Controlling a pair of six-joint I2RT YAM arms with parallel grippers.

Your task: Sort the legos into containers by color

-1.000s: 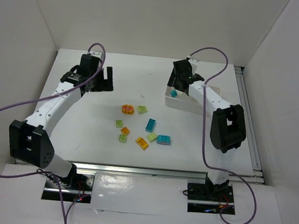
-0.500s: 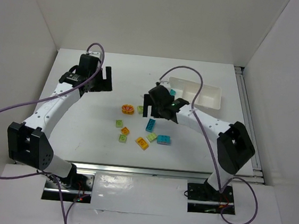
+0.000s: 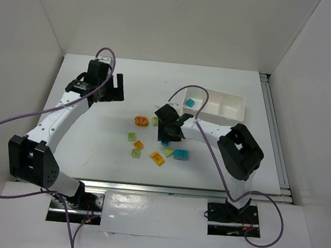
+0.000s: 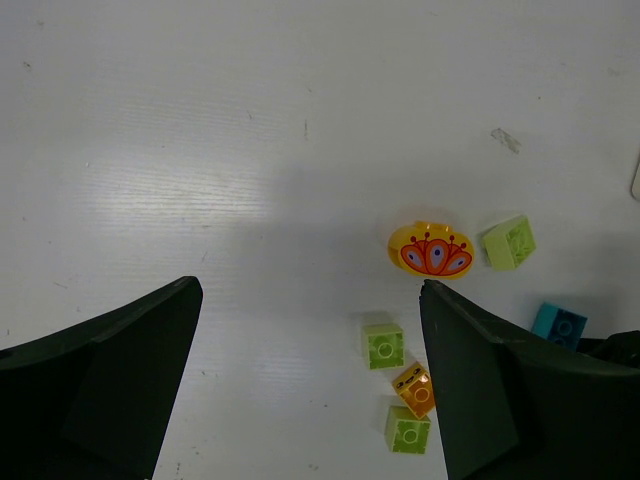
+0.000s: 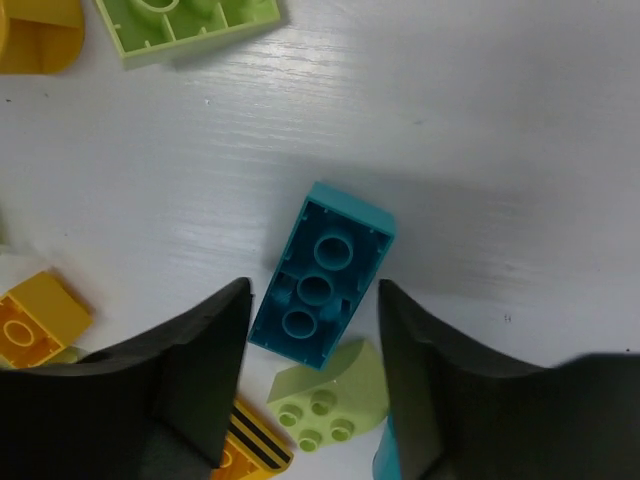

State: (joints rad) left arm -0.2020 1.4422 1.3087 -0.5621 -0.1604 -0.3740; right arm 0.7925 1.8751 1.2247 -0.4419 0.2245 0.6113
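Desk (image 3: 152, 78): white, walled in; loose legos (image 3: 157, 158) were scattered mid-surface.
Tray (image 3: 232, 105): sorted cyan brick (image 3: 189, 103) was kept in the left compartment.
Right claw (image 5: 314, 300): spread, set astride the skewed cyan brick (image 5: 322, 290).
Left claw (image 4: 310, 390): spread, nothing held.
Risk: the adjoining green brick (image 5: 330, 400) could be pinched, and the skew could twist the grip.

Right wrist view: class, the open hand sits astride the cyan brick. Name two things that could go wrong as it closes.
1. The cyan brick lies at a slant between the fingers of the right hand, so closing may twist it or pinch only corners.
2. A light green piece lies close by its near end and might be caught or pushed along.
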